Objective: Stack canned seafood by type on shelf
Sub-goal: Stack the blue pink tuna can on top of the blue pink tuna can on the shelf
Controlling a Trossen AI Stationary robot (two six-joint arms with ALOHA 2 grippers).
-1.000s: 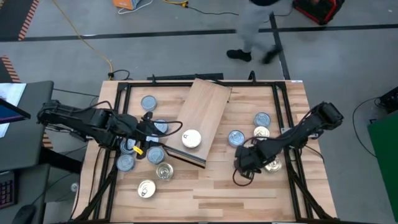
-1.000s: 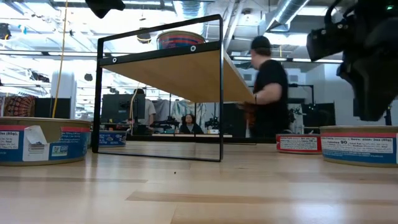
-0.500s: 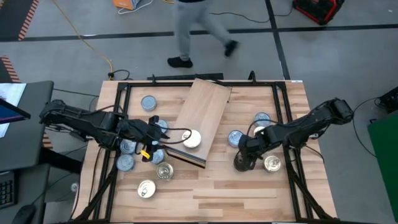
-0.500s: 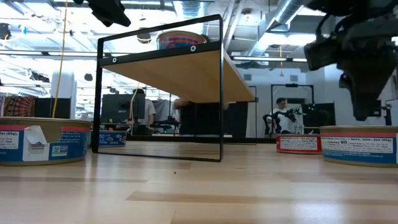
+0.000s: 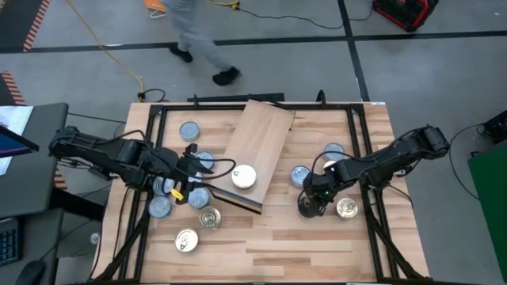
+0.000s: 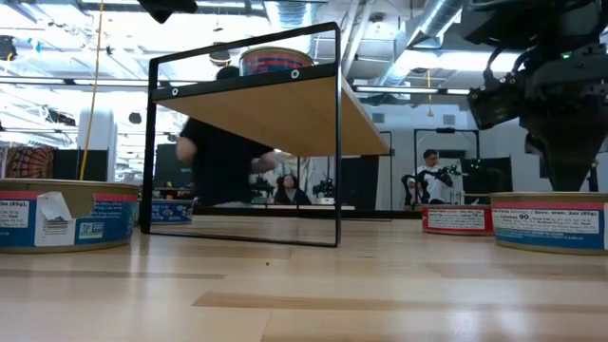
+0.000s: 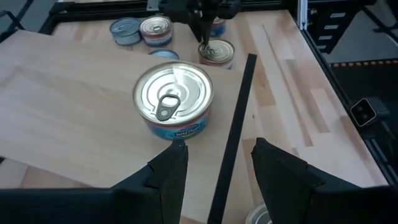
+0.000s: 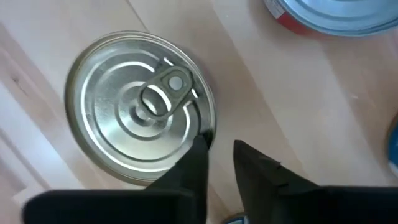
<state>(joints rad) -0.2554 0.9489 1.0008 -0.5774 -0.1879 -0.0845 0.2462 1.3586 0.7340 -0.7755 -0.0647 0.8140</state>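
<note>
Treat the pull-tab can on the table right of the shelf, beneath the closing right gripper at its rim, as rigid, dense, slick-walled; grasp across the side wall, left gripper parted over the shelf.

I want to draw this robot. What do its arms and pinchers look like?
Two thin black jointed arms. The left gripper has black wedge-shaped jaws and a yellow tag beside it; the right gripper has the same dark jaws. Black cables run along both arms.
</note>
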